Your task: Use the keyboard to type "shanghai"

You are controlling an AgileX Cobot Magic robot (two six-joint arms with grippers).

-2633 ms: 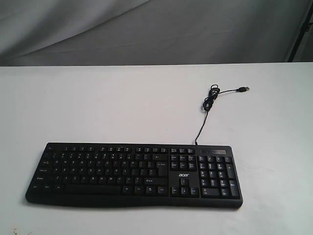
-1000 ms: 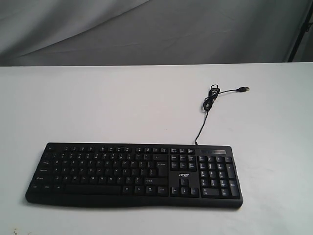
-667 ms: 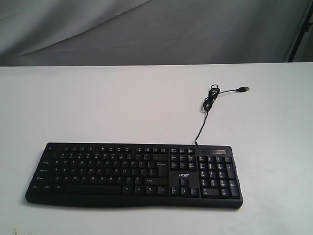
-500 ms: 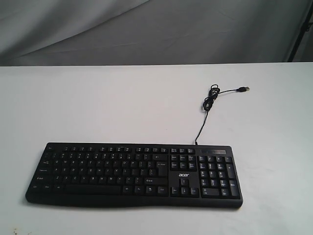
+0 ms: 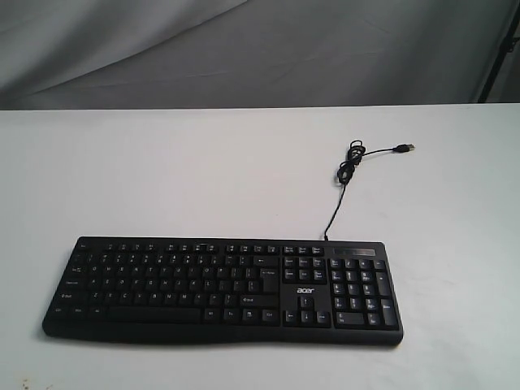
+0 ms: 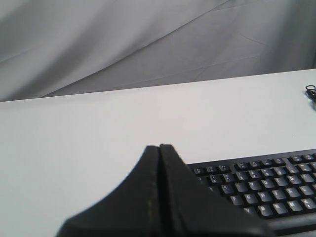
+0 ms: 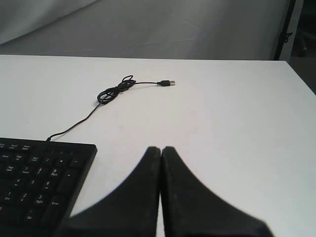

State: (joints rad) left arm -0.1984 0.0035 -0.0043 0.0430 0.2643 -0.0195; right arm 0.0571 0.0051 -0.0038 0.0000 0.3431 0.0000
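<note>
While both tools [image 6: 159,148] [image 7: 161,149] are closed, keyboard [image 5: 219,288] untouched.

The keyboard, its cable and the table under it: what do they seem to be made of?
The keyboard looks like matte black plastic: moulded keys, white printed legends, little glare. Its cable seems rubber or vinyl sheathed, thin and loosely coiled. The table is smooth matte white, perhaps laminate.

Left claw [image 6: 159,147], right claw [image 7: 161,149]: closed

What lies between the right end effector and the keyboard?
Only bare table. The right wrist view shows white surface and nothing else between the shut right end effector and the keyboard.
</note>
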